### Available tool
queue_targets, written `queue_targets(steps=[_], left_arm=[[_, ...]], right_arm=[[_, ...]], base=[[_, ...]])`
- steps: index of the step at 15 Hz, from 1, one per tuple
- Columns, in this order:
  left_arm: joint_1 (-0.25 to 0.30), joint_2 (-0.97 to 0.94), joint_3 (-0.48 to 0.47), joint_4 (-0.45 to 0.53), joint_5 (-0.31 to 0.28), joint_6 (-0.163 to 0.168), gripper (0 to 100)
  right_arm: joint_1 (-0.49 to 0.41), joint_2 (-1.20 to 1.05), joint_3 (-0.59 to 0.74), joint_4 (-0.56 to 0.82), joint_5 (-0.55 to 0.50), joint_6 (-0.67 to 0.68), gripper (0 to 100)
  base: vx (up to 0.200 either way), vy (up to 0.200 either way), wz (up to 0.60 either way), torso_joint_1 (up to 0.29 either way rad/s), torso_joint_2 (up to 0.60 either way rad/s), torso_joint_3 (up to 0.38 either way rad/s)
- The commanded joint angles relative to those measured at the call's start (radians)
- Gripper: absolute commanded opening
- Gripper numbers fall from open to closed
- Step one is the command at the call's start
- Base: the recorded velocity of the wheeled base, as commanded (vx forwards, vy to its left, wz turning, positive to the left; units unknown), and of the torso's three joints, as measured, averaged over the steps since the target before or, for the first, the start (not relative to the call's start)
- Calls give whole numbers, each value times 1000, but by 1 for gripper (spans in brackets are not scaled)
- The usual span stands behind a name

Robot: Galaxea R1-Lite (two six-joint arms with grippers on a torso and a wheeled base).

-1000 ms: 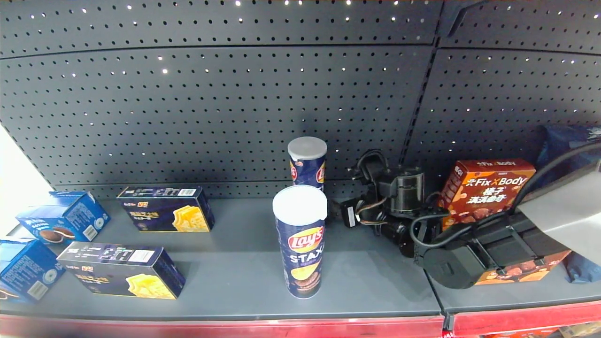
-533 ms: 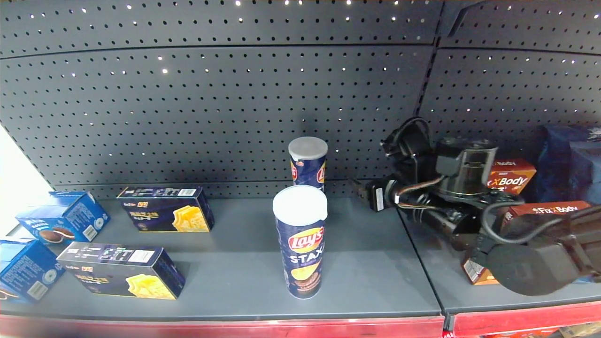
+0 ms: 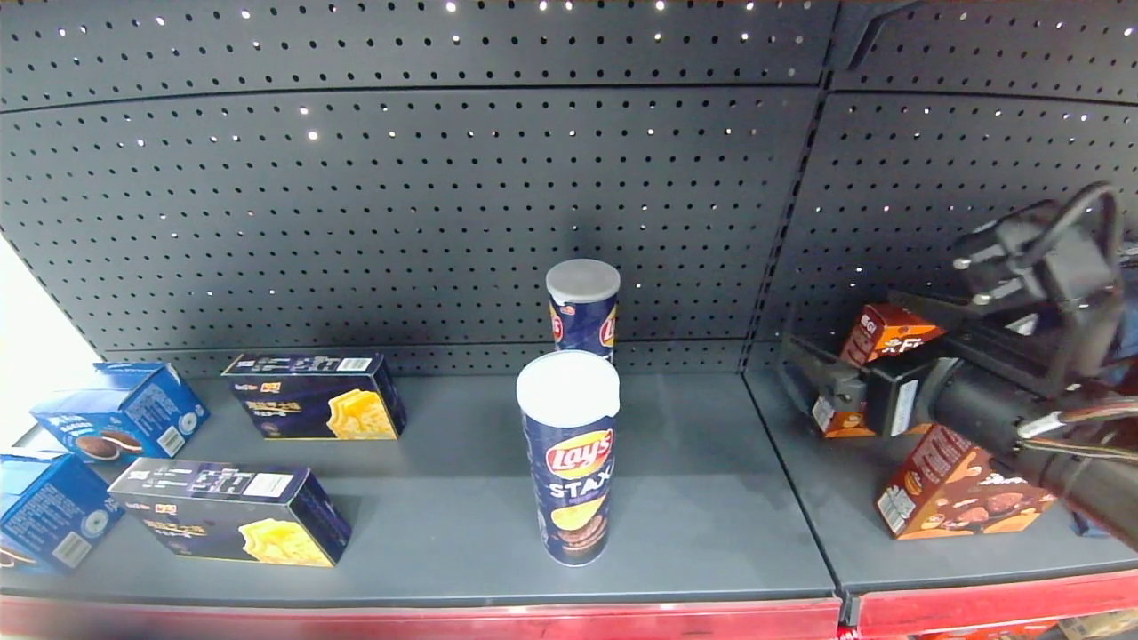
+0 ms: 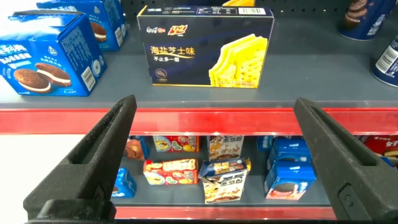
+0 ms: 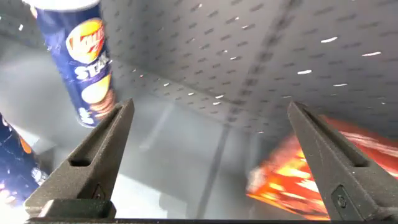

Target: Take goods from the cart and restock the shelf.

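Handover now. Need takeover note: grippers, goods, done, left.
Left gripper: open, empty, facing the shelf front.
Right gripper: open, empty, by the rear orange box.
Goods: two chip cans upright mid-shelf; cracker boxes and cookie boxes at left; front orange box upright at right.
Done: all these shelved.
Left: likely fetch more from the cart.
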Motion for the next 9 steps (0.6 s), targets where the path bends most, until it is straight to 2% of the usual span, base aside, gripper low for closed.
queue_targets(steps=[1, 2, 4, 6, 8, 9], left_arm=[[0, 1, 0, 0, 1, -1, 100], [0, 1, 0, 0, 1, -1, 100], [0, 1, 0, 0, 1, -1, 100], [0, 1, 0, 0, 1, -1, 100], [0, 1, 0, 0, 1, -1, 100], [0, 1, 0, 0, 1, 0, 100]], right_arm=[[-83, -228, 62, 41, 6, -14, 100], [-83, -228, 62, 41, 6, -14, 100], [-287, -483, 193, 105, 58, -12, 100], [-454, -661, 312, 154, 106, -5, 100], [-578, -791, 437, 174, 147, 40, 100], [-593, -837, 506, 173, 156, 61, 100]], base=[[0, 0, 0, 0, 0, 0], [0, 0, 0, 0, 0, 0], [0, 0, 0, 0, 0, 0], [0, 0, 0, 0, 0, 0], [0, 0, 0, 0, 0, 0], [0, 0, 0, 0, 0, 0]])
